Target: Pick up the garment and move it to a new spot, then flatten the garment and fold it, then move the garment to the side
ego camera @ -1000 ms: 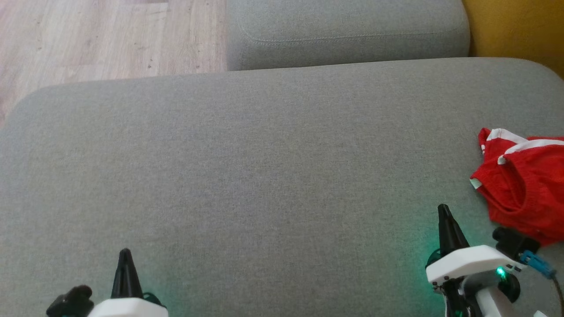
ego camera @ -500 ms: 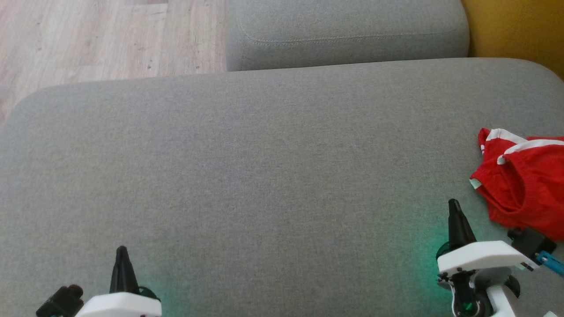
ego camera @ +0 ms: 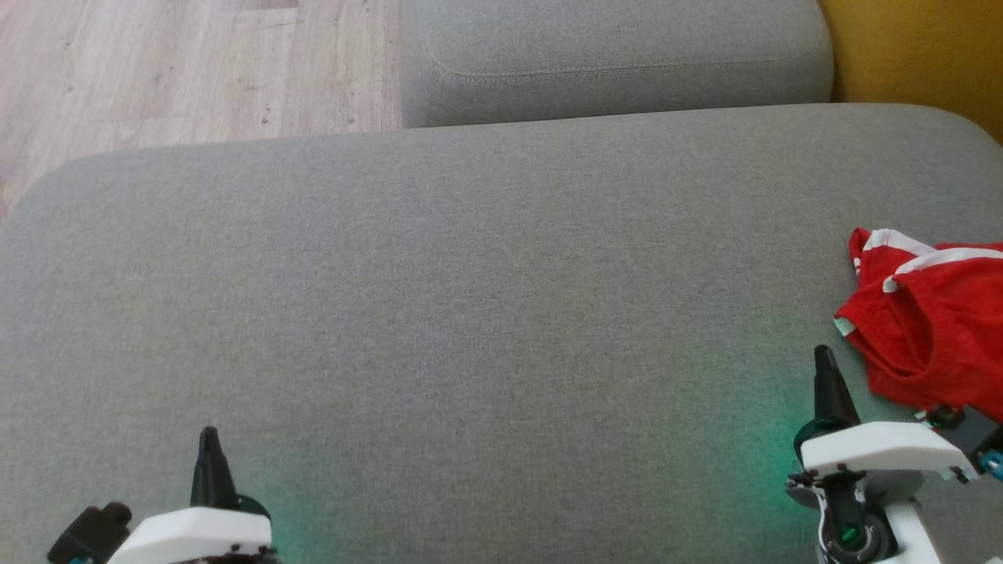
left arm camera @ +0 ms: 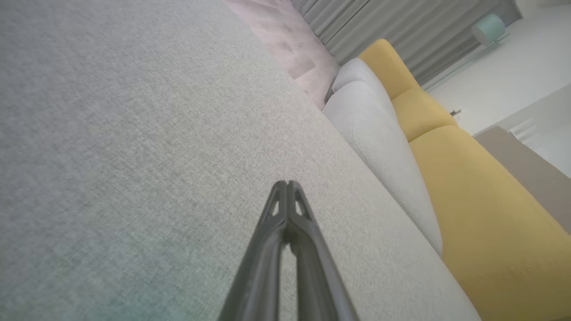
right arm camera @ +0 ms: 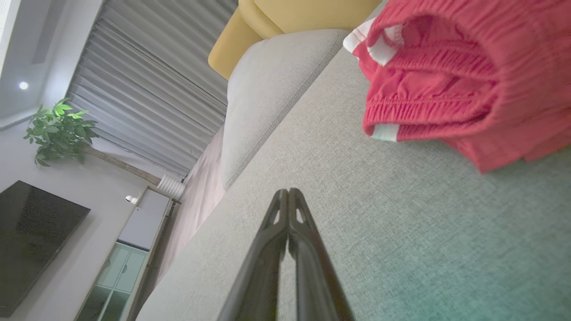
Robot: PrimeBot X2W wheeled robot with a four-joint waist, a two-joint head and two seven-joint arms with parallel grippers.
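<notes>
The garment [ego camera: 936,321] is red with white trim and lies crumpled at the right edge of the grey sofa seat [ego camera: 470,298]; in the right wrist view the garment [right arm camera: 450,80] sits up and to the right of the fingers. My right gripper [ego camera: 823,360] hovers just left of it, shut and empty, its tips [right arm camera: 287,192] pressed together over bare cushion. At the lower left my left gripper [ego camera: 208,439] is also shut with nothing in it, far from the garment; its tips [left arm camera: 287,185] meet over the grey fabric.
A second grey cushion [ego camera: 611,55] lies beyond the seat's far edge. Wooden floor [ego camera: 172,70] shows at the upper left. A yellow cushion [ego camera: 917,55] borders the upper right corner and runs along the sofa [left arm camera: 482,214].
My right gripper has shifted right and slightly forward, closer to the garment. My left gripper has moved a little left and forward. The garment has not moved.
</notes>
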